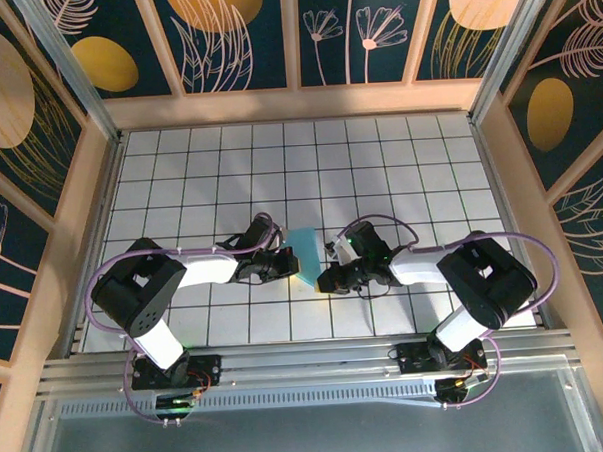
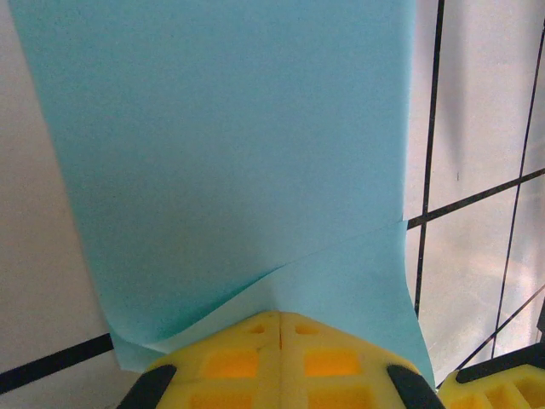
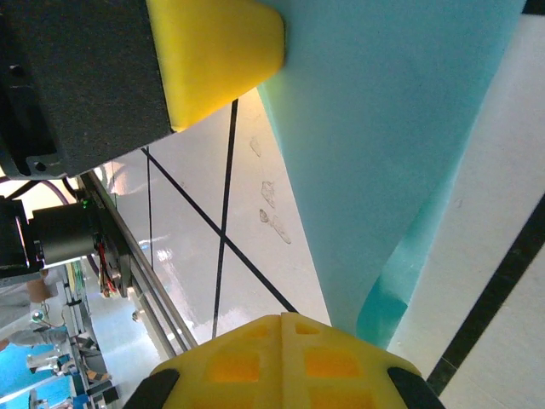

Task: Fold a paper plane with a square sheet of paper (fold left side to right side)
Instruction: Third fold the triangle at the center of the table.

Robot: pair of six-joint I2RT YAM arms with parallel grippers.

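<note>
A light teal sheet of paper [image 1: 304, 254] sits near the middle of the white tiled surface [image 1: 179, 171], a little toward 6 o'clock in the overhead view, with the two arms reaching in from either side. The left gripper [image 1: 281, 264] meets the sheet at its 9 o'clock edge, and the right gripper [image 1: 331, 277] meets it at about 4 o'clock. In the left wrist view, the left gripper's yellow fingers [image 2: 230, 358] are pressed fully together at 6 o'clock, and the sheet runs straight into the seam between them, so it is pinched there. From that pinch the paper spreads up toward 12 o'clock. A folded edge slants from just above the fingers out toward 3 o'clock, and a second layer peeks out underneath at 7 o'clock. One yellow finger of the right gripper shows in the 5 o'clock corner, just beside the paper. In the right wrist view, the right gripper's fingers [image 3: 341, 358] are likewise closed tight at 6 o'clock, with the sheet's narrow end passing behind the right-hand one. The paper widens from there toward 1 o'clock, with a darker folded strip close to the fingers. At 11 o'clock in that view, a finger of the left gripper touches the sheet's edge. Black grid lines [image 3: 223, 221] cross the surface below it.
</note>
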